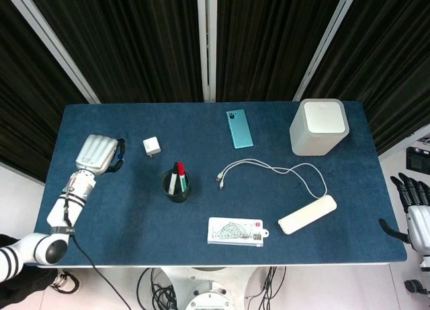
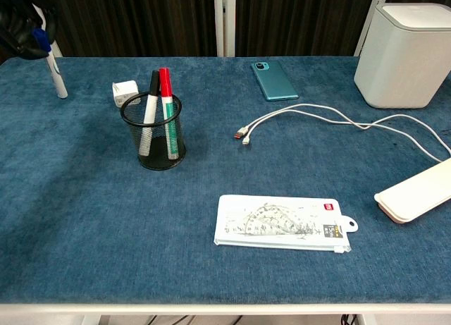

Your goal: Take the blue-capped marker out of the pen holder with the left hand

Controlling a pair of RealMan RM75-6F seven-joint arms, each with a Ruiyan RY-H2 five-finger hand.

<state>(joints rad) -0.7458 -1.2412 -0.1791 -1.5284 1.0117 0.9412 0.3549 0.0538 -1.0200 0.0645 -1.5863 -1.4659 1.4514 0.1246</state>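
Only chest-side, marker (image 2: 52, 68) in left hand (image 1: 98, 153)

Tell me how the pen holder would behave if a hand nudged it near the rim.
The pen holder is open wire mesh, so probably light. It stands taller than its base is wide, and its two markers stick out above the rim, so a high push would likely tip it. The table looks felt-covered, so sliding seems unlikely.

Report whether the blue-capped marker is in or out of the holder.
Out: the left hand holds the blue-capped marker left of the pen holder.
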